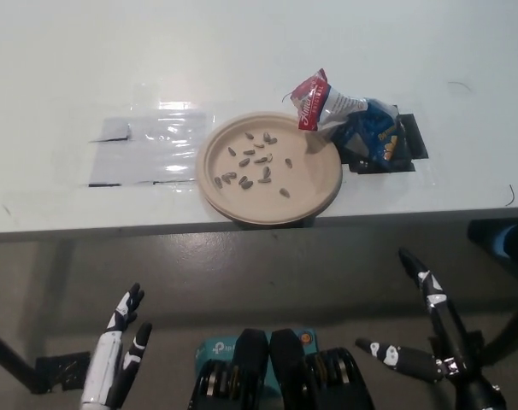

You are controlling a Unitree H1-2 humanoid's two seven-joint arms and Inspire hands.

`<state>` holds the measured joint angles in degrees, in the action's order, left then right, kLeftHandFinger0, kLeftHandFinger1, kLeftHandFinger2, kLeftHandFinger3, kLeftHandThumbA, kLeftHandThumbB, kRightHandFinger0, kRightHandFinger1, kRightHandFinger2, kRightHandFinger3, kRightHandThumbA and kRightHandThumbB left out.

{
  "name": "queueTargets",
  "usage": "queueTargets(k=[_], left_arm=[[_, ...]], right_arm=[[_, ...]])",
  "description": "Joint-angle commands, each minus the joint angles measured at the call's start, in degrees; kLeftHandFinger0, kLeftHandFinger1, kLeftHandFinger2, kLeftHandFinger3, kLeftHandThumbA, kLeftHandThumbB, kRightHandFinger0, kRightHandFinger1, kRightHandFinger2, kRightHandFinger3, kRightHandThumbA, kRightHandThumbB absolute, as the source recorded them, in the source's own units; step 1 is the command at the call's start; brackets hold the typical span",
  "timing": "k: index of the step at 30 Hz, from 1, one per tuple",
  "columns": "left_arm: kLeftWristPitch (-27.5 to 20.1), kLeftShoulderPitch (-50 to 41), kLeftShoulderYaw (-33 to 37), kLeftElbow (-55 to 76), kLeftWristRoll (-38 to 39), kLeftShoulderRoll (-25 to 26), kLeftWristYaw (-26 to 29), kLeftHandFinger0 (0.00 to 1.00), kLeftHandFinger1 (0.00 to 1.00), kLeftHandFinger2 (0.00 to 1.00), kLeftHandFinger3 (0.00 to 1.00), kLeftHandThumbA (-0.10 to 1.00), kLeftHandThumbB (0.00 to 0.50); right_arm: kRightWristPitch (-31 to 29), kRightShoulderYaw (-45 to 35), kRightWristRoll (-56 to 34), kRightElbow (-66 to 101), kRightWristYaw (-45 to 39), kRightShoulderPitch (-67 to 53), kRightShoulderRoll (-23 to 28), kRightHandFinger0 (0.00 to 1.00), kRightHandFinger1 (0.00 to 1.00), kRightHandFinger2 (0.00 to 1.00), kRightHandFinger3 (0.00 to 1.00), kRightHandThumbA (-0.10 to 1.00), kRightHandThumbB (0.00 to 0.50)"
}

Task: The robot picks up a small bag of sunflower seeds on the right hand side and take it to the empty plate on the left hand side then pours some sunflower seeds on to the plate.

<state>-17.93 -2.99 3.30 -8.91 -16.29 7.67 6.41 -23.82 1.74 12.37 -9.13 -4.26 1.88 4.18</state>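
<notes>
The small bag of sunflower seeds (351,120) lies on its side on the white surface (242,43), just beside the upper right edge of the plate (314,184), its red-and-white torn top pointing toward the plate and partly over its rim, its blue body resting on a black mat (413,141) behind it. The plate is tan and round, close to the surface's near edge, and a loose scatter of sunflower seeds (250,162) sits on its left half and middle, while the right third is bare. To the plate's left a clear plastic sheet (148,149) lies flat on the surface, glinting, with dark tape at its corners. Nothing of mine touches any of this. My right hand (430,337), the black one, hangs in front of the surface's edge at the lower right, empty, with its fingers (421,278) spread wide apart, one reaching up and another pointing off to the left. My left hand (118,350), the white one, rests low at the lower left, also in front of the surface, holding nothing, its fingers apart and pointing upward. Both hands are well apart from the bag and the plate.
</notes>
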Motion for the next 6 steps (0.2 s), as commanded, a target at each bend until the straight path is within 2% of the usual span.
queueTargets(k=[1, 3, 6], left_arm=[[-2.6, 0.2, -0.1, -0.1, 0.3, 0.3, 0.3, 1.00, 1.00, 1.00, 1.00, 1.00, 0.330], [-2.2, 0.3, -0.2, 0.0, 0.2, 0.3, 0.3, 1.00, 1.00, 1.00, 1.00, 1.00, 0.329], [-1.5, 0.0, -0.2, 0.5, 0.1, 0.4, 0.1, 1.00, 1.00, 1.00, 1.00, 1.00, 0.329]], right_arm=[[-2.9, 0.6, -1.0, 0.0, 0.7, 0.6, 0.5, 1.00, 1.00, 1.00, 1.00, 1.00, 0.217], [-2.8, 0.8, -1.2, 0.0, 0.6, 0.8, 0.6, 1.00, 1.00, 1.00, 1.00, 0.99, 0.204], [-2.0, 0.9, -0.6, 0.4, 0.9, 0.6, 0.4, 1.00, 1.00, 1.00, 1.00, 1.00, 0.227]])
